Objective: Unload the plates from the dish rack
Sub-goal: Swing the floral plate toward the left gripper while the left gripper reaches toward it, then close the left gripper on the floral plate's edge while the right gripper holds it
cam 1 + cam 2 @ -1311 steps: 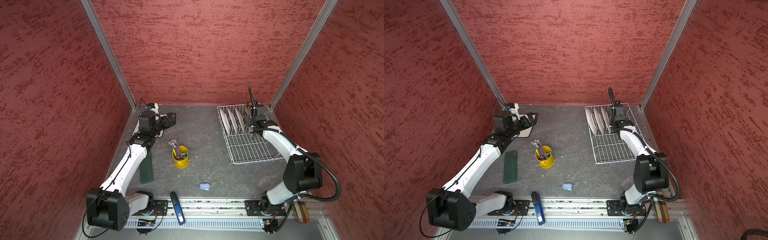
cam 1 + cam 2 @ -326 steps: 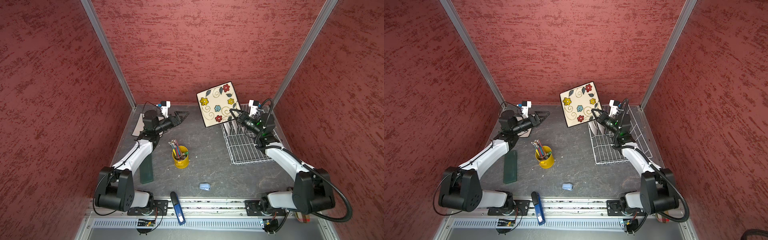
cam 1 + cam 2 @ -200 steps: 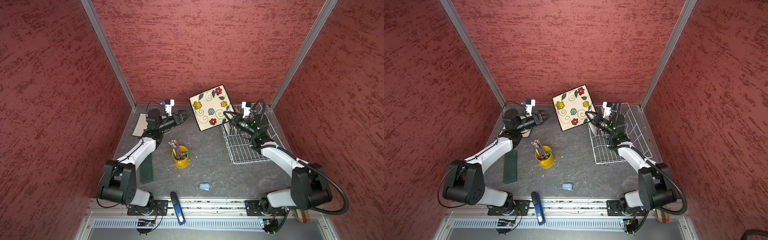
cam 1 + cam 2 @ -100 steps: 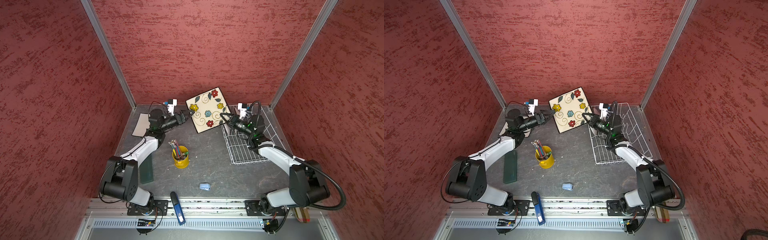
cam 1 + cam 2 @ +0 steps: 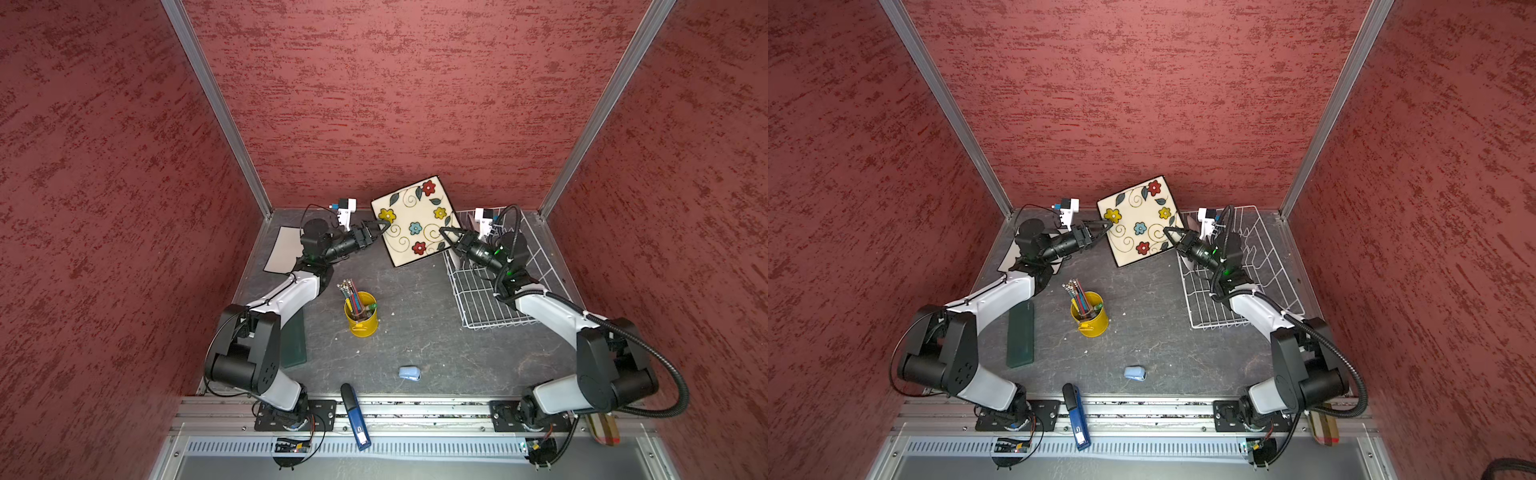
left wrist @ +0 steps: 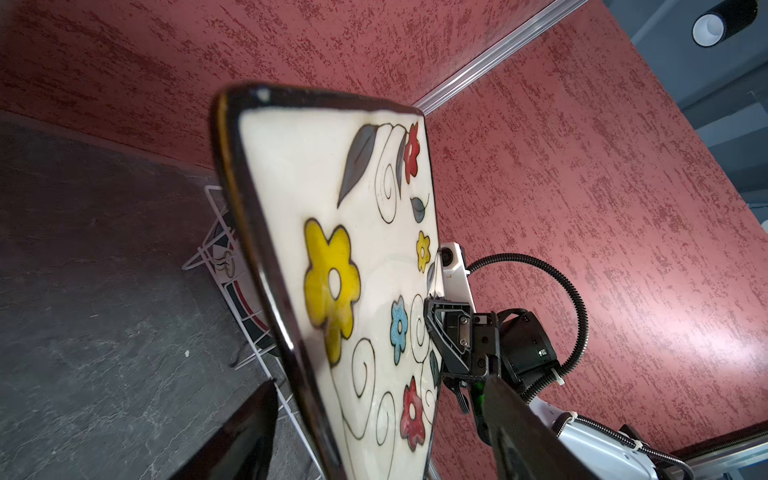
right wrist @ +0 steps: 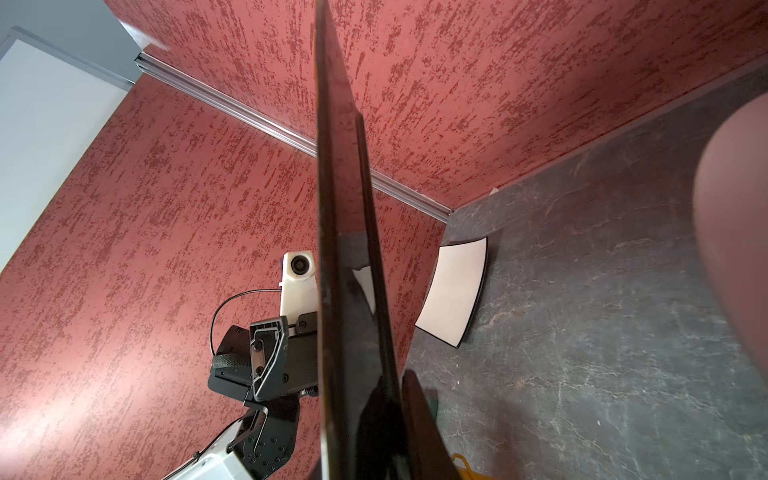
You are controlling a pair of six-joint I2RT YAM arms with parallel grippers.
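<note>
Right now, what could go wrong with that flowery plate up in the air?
The square plate hangs above the table by one edge, pinched only by the right gripper; it could slip or swing. The left gripper straddles the opposite edge with jaws open; if the right releases early, the plate may drop and break.

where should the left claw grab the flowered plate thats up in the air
Grip the flowered plate by the dark rim of its left edge, opposite the right claw. Bring the left claw in from the left, jaws astride the thin rim: the plate hangs tilted above the table, pinched only on its right edge.
</note>
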